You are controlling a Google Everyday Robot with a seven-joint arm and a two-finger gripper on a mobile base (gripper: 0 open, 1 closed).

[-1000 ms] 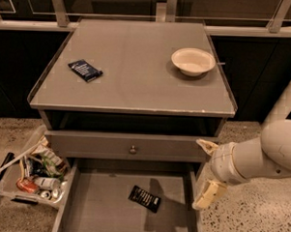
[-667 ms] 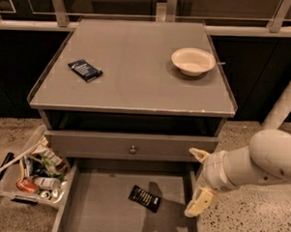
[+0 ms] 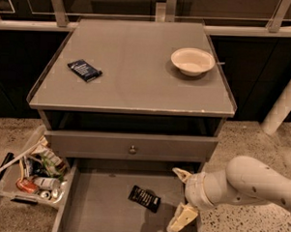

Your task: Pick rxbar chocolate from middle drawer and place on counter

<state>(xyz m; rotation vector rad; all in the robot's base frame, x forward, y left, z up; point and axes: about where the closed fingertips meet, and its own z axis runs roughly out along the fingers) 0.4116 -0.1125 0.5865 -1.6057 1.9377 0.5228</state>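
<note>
The rxbar chocolate (image 3: 144, 198), a small black bar with pale lettering, lies flat on the grey floor of the pulled-out middle drawer (image 3: 100, 210), right of its middle. My gripper (image 3: 181, 197) reaches in from the right over the drawer's right side, just right of the bar and apart from it. Its two pale fingers are spread open, one up near the drawer front, one low near the frame's bottom edge, with nothing between them. The grey counter (image 3: 133, 64) is above, at the cabinet's top.
On the counter lie a dark blue flat packet (image 3: 84, 70) at the left and a white bowl (image 3: 192, 61) at the right. A closed drawer front with a round knob (image 3: 132, 149) sits above the open drawer. A clear bin of clutter (image 3: 34, 173) stands on the floor at the left.
My arm and gripper have moved left and down, from beside the cabinet's right edge to over the open drawer's right side, closer to the bar. The bar has not moved.
</note>
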